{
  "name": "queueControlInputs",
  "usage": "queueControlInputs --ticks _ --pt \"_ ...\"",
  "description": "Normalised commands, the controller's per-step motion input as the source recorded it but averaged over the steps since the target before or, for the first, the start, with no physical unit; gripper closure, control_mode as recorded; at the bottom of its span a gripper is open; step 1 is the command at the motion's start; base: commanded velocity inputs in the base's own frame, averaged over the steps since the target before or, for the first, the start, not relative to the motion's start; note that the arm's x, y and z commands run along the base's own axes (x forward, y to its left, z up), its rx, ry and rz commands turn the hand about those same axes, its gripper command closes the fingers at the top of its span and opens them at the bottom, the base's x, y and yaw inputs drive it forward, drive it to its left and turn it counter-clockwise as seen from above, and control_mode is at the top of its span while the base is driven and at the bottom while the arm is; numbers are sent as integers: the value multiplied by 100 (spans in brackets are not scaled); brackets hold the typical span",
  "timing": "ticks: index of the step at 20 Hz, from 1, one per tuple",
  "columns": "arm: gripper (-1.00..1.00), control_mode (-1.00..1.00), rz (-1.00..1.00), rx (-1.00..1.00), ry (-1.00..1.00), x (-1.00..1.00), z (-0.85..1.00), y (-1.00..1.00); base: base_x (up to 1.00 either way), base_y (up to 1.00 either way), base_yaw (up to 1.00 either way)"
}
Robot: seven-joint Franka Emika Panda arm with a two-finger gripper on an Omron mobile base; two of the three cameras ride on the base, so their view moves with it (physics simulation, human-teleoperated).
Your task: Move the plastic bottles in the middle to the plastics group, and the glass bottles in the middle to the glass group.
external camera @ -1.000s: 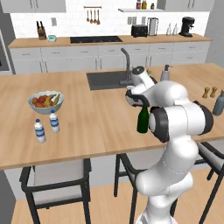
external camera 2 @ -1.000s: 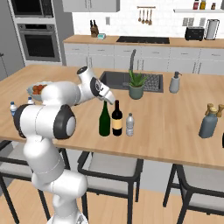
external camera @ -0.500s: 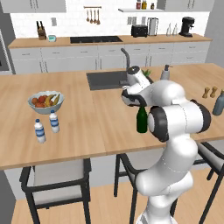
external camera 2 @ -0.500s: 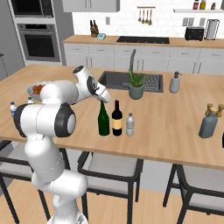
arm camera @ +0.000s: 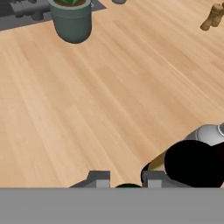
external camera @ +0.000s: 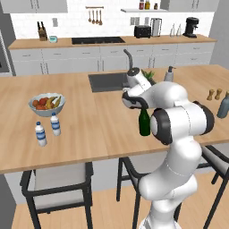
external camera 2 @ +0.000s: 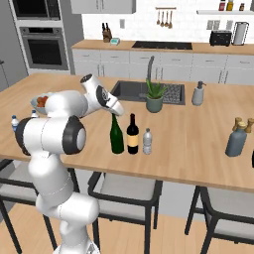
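Three bottles stand in a row in the middle of the island: a plain dark green wine bottle point(external camera 2: 116, 135), a near-black wine bottle point(external camera 2: 132, 135) with a tan label, and a small clear plastic bottle point(external camera 2: 147, 141). My gripper point(external camera 2: 115, 112) sits at the top of the green bottle point(external camera: 144, 123), shut on its neck. In the hand view the green top point(arm camera: 128, 185) shows between the two fingertips point(arm camera: 99, 177); the black bottle's top point(arm camera: 192, 164) and the clear bottle's cap point(arm camera: 211, 132) lie to the right. The blue-labelled water bottles point(external camera: 47, 129) stand at the left, the grey-blue bottle point(external camera 2: 236, 140) at the right.
A fruit bowl point(external camera: 46, 103) sits behind the water bottles. A potted plant point(external camera 2: 155, 96) and a soap dispenser point(external camera 2: 199, 93) stand by the sink point(external camera 2: 130, 89). Two brown shakers point(external camera: 214, 94) are near the grey-blue bottle. Stools stand along the island's near edge.
The fingers have closed in on the green bottle's neck. The hand has moved a little left, and the green bottle's top has tilted left with it; the other bottles have not moved.
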Motion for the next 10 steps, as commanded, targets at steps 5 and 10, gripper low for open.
queueControlInputs --ticks 5,10 --pt "100 -100 0 1 -5 -14 -11 0 0 0 0" --pt "100 -100 0 6 -21 -35 3 0 0 0 0"
